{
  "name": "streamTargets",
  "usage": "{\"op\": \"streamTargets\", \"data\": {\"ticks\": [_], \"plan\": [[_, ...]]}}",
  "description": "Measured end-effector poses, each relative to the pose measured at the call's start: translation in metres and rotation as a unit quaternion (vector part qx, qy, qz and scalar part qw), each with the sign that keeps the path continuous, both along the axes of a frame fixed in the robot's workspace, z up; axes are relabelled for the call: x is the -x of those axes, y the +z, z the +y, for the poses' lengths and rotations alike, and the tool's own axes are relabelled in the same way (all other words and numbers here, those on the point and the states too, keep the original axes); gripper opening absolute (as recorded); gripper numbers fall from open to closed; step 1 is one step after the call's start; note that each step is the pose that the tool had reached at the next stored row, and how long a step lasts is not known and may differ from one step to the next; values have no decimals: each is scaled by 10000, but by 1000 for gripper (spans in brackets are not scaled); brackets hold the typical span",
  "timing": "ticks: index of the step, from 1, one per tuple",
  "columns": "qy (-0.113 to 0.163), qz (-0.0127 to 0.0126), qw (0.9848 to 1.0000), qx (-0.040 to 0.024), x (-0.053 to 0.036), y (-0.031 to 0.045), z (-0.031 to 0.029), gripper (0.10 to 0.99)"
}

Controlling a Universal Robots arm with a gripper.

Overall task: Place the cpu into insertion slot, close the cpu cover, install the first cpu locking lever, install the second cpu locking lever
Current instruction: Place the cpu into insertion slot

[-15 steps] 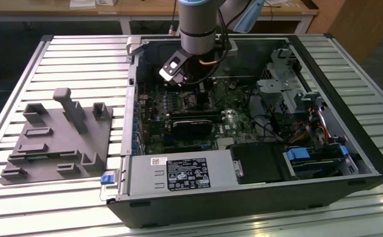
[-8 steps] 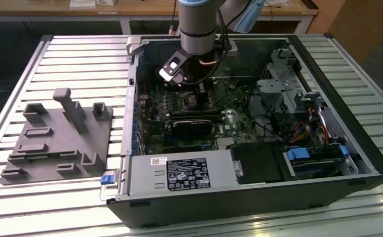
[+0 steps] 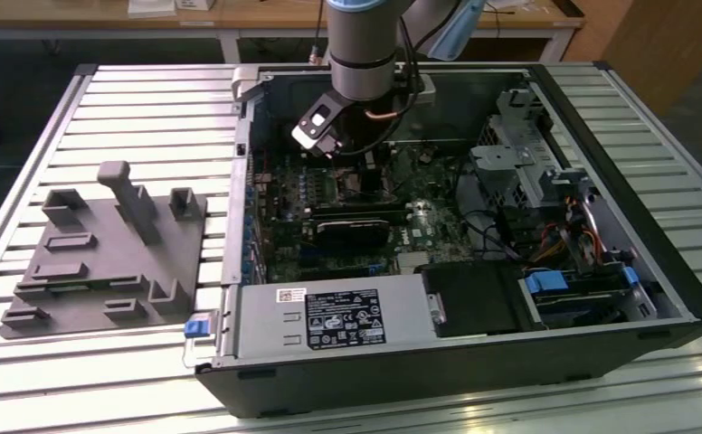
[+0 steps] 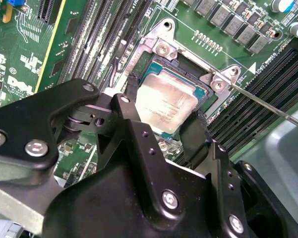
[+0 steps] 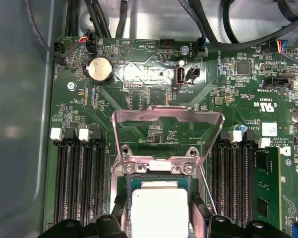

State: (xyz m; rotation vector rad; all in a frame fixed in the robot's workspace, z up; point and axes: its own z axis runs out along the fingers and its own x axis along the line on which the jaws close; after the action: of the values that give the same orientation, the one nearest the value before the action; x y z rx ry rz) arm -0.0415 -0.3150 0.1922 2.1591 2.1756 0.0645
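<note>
The claw (image 4: 162, 110) is closed narrowly on the cpu (image 4: 167, 99), gripping two opposite edges. The cpu lies between the claw's fingers, in or just over the insertion slot (image 4: 183, 62) directly beneath the claw. The cpu cover (image 5: 168, 115) stands raised just beyond the claw. We judge the cpu light, stiff and smooth, with a fragile contact side. We hold it level, by the edges only.

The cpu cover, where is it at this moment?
In the first wrist view the cpu cover stands swung open, hinged at the edge of the insertion slot that holds the cpu, between the two banks of memory slots.
</note>
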Motion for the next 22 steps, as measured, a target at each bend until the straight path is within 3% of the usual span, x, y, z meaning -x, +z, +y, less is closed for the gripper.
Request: {"op": "streamTargets", "data": {"ticks": [12,20,22], "plan": [[-24,1,10000,1,0,94,0,616],[-32,0,10000,0,0,97,0,616],[-34,1,10000,1,0,97,0,537]]}}
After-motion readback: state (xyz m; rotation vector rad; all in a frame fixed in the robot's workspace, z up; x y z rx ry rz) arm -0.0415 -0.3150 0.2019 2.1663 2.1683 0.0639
